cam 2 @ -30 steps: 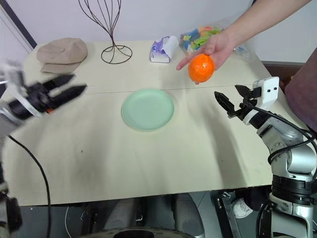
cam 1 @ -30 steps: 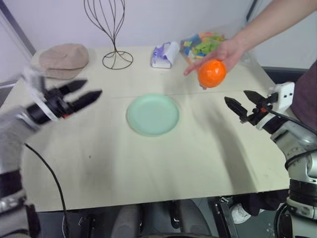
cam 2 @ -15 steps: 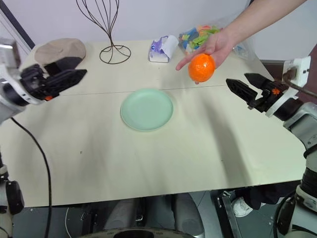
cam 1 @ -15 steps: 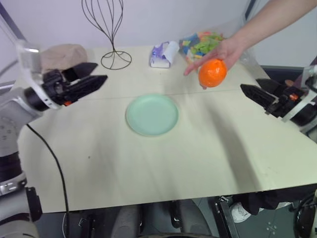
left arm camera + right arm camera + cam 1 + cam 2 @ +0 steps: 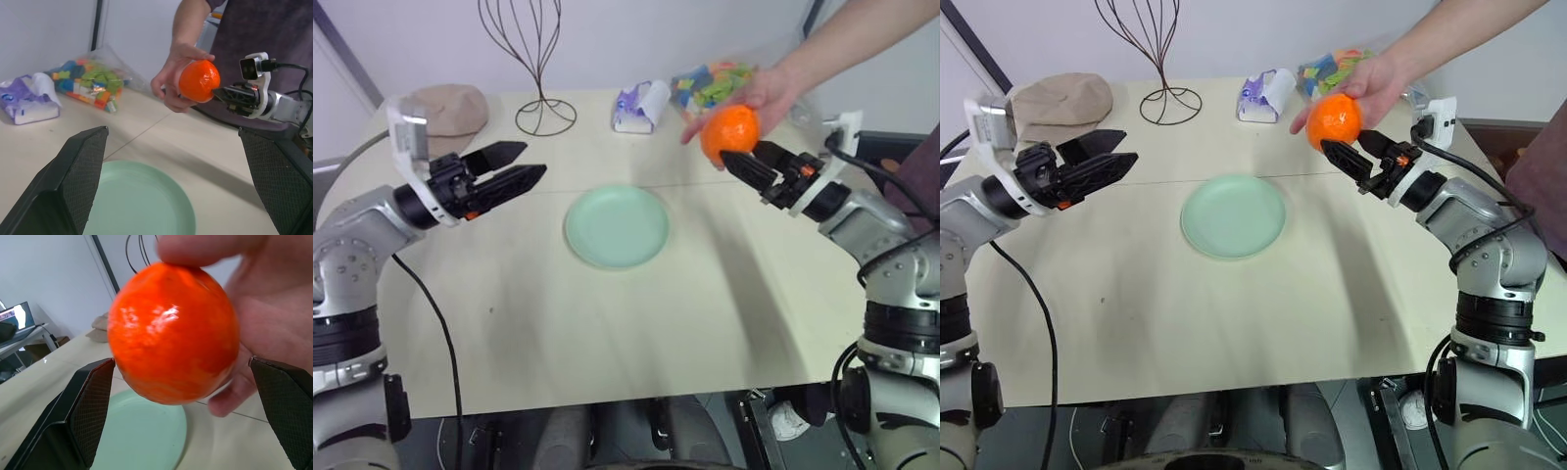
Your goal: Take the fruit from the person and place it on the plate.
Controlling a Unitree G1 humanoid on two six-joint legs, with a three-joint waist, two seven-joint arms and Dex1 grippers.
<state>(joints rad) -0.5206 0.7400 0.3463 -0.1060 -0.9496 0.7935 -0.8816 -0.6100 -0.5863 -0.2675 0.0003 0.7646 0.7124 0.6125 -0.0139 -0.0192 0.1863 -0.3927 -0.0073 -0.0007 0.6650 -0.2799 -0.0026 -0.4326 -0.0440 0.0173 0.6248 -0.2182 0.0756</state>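
Fruit (image 5: 1334, 121) sits in the person's hand (image 5: 1376, 86), held up above the table (image 5: 1234, 313) near its far right side, not on the plate (image 5: 1233, 215). Plate lies flat mid-table w/ nothing in it. Right gripper (image 5: 1353, 157) is right up at the fruit, fingers spread wide apart; in the right wrist view the fruit (image 5: 172, 333) sits between the two fingers (image 5: 90, 406) but whether the pads touch it can't be told. Person's fingers wrap the fruit from top and behind. Left gripper (image 5: 521, 166) hangs over the table's left side, well apart from the plate, fingers apart, nothing between them. At the far edge: clear bag (image 5: 713, 84) holding coloured blocks, tissue pack (image 5: 639, 106) just beside it, wire stand (image 5: 540, 69), beige cap (image 5: 445, 106) in the far left corner.
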